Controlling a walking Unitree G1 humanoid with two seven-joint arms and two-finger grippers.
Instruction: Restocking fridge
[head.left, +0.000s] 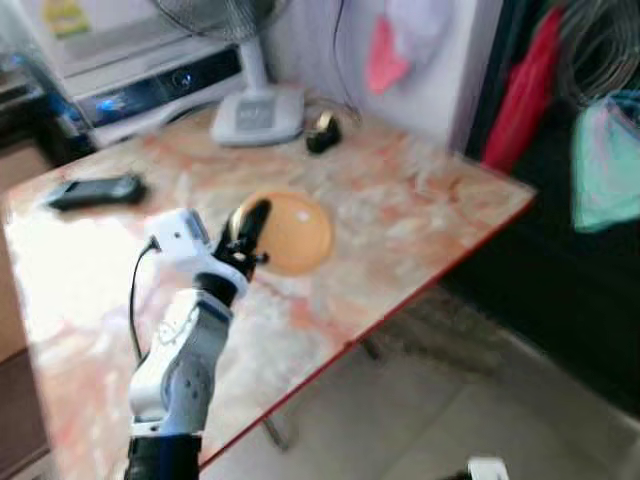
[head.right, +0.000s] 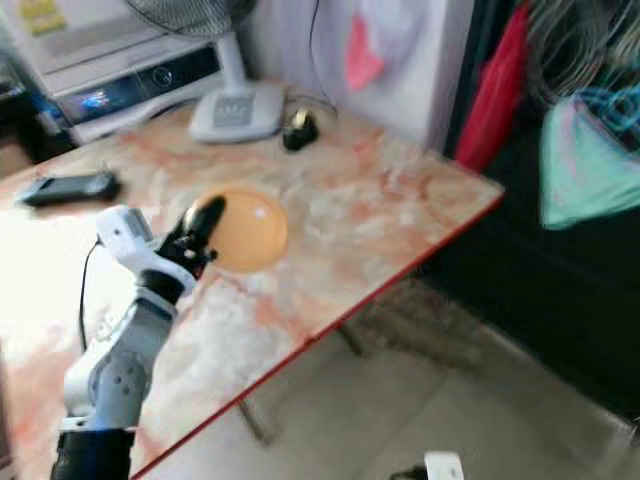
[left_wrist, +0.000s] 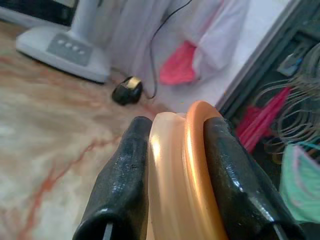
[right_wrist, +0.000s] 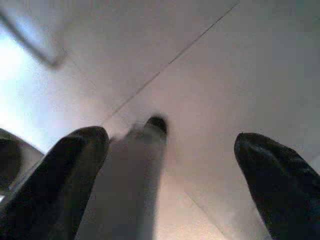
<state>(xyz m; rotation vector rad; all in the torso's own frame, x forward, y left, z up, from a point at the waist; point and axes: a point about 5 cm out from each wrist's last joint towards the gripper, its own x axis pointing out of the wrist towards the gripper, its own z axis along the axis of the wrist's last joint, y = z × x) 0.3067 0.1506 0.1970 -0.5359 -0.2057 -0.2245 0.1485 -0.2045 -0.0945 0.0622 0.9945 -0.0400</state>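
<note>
My left gripper (left_wrist: 175, 200) is clamped on the rim of a round, shallow orange plastic plate (head.left: 295, 232), one black finger (left_wrist: 120, 185) on each face of its edge. Seen from my wrist the rim is smooth and glossy, pale peach on one side and a deeper orange on the other. From my head camera the plate sits above the middle of the marble-patterned pink and white table with a red edge (head.left: 420, 215), with my silver left arm reaching in over the near side of the tabletop. My right gripper (right_wrist: 165, 175) hangs low over pale tiled floor (right_wrist: 225, 75), its two fingers spread wide with nothing between them. Farther left on the table lies a flat dark rectangular device (head.left: 96, 190). Beyond the plate, near the far edge, stands the white base of a pedestal fan (head.left: 257, 113), and just beside it a small black object with a cord (head.left: 323, 131). Behind that a pink cloth (head.left: 385, 55) hangs against the wall.
</note>
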